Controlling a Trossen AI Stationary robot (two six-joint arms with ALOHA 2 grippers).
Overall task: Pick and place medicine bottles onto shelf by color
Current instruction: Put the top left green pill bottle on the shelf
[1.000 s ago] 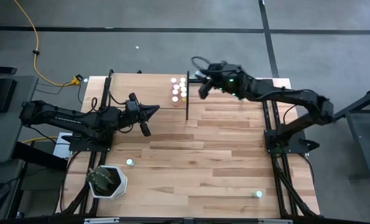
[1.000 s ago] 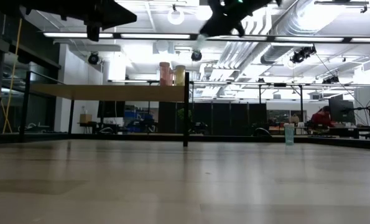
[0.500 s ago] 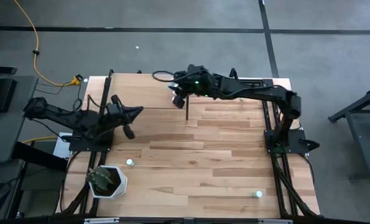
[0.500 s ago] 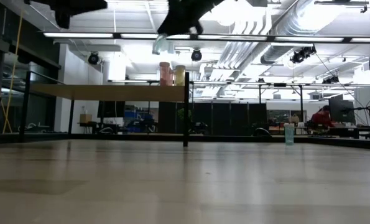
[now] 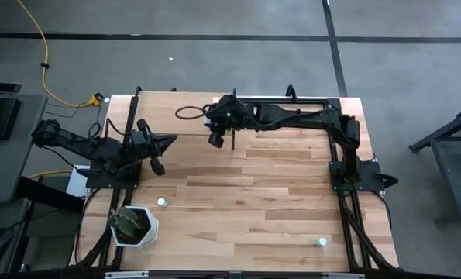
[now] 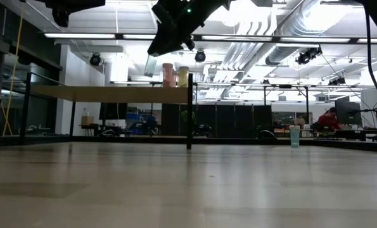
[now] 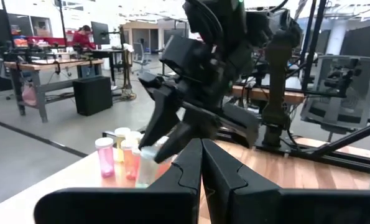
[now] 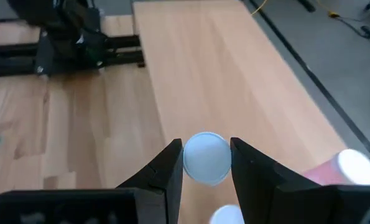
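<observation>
The shelf (image 5: 162, 115) is a light-wood board on black posts at the table's far side; in the low view its board (image 6: 112, 94) stands raised above the tabletop. Pink, orange and yellowish medicine bottles (image 7: 119, 155) stand on its right end (image 6: 175, 75). My right gripper (image 5: 215, 138) reaches over that end, shut on a pale blue-green bottle (image 6: 151, 64) just above the board. My left gripper (image 5: 168, 142) is shut on nothing, left of the shelf's near edge; its closed fingers (image 7: 201, 155) point level toward the right arm. My right gripper pinches the pale bottle between its two fingers, one on each side of its round top (image 8: 206, 158). The fingers slant down from the table's right side. The bottle hangs below them, a little tilted, clear of the shelf board (image 8: 234, 74).
Two loose pale bottles stand on the tabletop, one near the left (image 5: 162, 202) and one at the near right (image 5: 321, 242). A white pot with a plant (image 5: 133, 225) sits at the near left corner. A black shelf post (image 6: 189, 111) stands by the bottles.
My right gripper has carried the pale bottle toward the table's left, across the shelf's right end, sinking and tipping further down; the bottle now hangs just above the board. My left gripper has drawn back toward the table's left edge, still shut.
</observation>
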